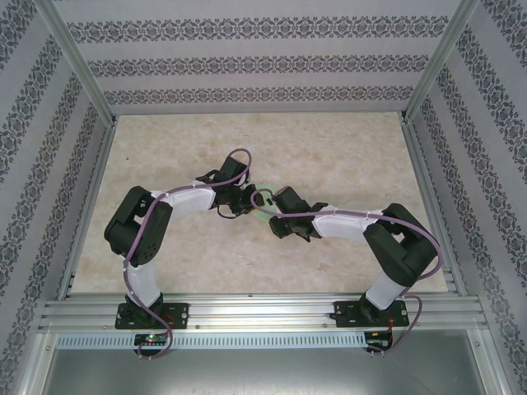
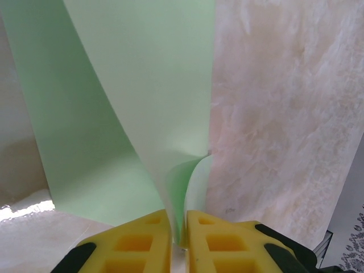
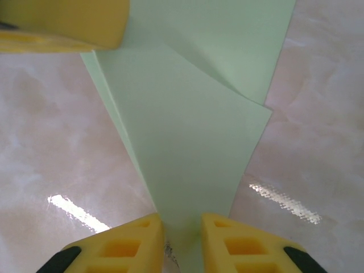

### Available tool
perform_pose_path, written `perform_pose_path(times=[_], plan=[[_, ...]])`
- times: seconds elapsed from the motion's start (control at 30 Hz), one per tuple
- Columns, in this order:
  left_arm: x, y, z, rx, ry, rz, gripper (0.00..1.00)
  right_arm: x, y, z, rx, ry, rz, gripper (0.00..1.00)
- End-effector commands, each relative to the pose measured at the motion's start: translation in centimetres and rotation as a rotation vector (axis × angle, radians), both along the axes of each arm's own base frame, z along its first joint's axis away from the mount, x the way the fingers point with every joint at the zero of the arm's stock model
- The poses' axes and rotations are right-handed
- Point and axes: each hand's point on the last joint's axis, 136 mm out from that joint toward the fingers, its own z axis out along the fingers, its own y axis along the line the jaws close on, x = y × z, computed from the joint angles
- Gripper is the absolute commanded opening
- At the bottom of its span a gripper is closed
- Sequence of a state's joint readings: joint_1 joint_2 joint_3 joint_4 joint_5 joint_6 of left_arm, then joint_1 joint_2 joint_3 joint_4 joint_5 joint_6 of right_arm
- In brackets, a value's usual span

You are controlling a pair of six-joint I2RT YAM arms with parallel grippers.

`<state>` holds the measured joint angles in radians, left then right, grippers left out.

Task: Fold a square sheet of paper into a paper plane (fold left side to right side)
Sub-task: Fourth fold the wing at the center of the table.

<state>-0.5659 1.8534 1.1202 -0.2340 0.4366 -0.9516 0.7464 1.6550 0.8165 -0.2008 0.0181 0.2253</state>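
Meeting over the middle of the table (image 1: 329, 148), the two arms close in on the sheet of paper (image 2: 153, 85). It lies at the centre, well apart from every table edge. Bare surface lies on all sides, most of it toward the far patterned wall (image 1: 247, 66). From above, a green sliver shows between the wrists.

Left gripper (image 2: 178, 219): the fingers are nearly together and pinch a raised, curling edge of the sheet. The paper's right edge runs straight along the bare tabletop.

Right gripper (image 3: 179, 224): the fingers stand a narrow gap apart, astride the pointed near end of a layered flap. Whether the pads press the paper cannot be told. A yellow finger of the left gripper sits over the sheet's far left corner in the right wrist view.

The paper is thin, matte, pale mint and unmarked, with overlapping layers that have diagonal edges. The tabletop is glossy beige marble pattern with glare streaks. The fingers are yellow with moulded recesses and black backs.
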Motion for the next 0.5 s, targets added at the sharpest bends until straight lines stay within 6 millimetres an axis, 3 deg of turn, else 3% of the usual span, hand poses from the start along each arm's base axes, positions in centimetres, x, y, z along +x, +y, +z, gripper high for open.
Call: perform_pose_path(times=[0.0, 0.17, 0.47], plan=[[0.0, -0.6, 1.5, -0.005, -0.03, -0.02, 0.16, 0.5, 0.4, 0.1, 0.011, -0.018, 0.005, 0.19], [0.1, -0.5, 1.7, 0.005, -0.034, -0.027, 0.21, 0.5, 0.3, 0.0, 0.024, -0.006, 0.01, 0.13], [1.0, -0.4, 3.8, 0.02, -0.085, -0.048, 0.41, 0.1, 0.3, -0.6, 0.035, 0.02, 0.017, 0.11]])
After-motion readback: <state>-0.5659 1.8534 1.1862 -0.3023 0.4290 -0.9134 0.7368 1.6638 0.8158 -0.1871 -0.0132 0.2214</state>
